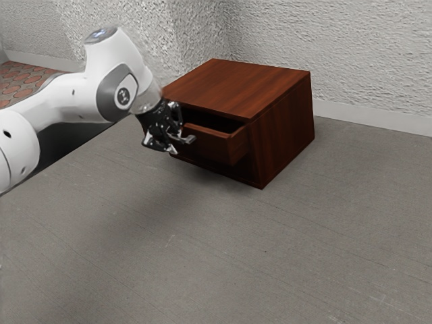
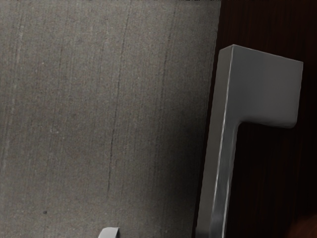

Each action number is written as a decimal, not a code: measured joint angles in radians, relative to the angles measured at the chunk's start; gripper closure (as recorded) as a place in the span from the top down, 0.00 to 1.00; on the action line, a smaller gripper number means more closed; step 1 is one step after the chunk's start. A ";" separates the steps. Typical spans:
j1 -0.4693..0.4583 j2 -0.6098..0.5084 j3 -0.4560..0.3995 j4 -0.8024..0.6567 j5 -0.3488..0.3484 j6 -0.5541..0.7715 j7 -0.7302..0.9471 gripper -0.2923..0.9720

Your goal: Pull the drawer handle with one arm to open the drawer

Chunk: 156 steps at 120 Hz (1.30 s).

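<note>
gripper [image 1: 164, 140] at handle [image 2: 223, 148], drawer [image 1: 210, 145] ajar; cabinet [image 1: 283, 128] on grey floor [image 1: 202, 256]

A bare simulated room, home-like: rough white plaster walls [image 1: 337, 47], a pale skirting board [image 1: 371, 116], a grey concrete-like floor [image 1: 236, 256], and a patch of reddish patterned tiling [image 1: 23, 81].

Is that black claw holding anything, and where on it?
No: the gripper is open at the drawer handle by its straight bar, with the drawer partly pulled out.
</note>
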 joint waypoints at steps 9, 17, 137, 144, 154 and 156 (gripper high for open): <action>0.001 -0.017 0.004 -0.016 -0.003 0.009 0.002 0.34; 0.000 -0.036 0.009 -0.039 -0.006 0.016 0.005 0.35; 0.024 -0.383 0.036 -0.486 -0.056 0.126 0.021 0.40; 0.028 -0.404 0.037 -0.510 -0.057 0.128 0.021 0.40; 0.035 -0.427 0.036 -0.539 -0.058 0.130 0.020 0.40; 0.036 -0.431 0.035 -0.545 -0.058 0.130 0.020 0.40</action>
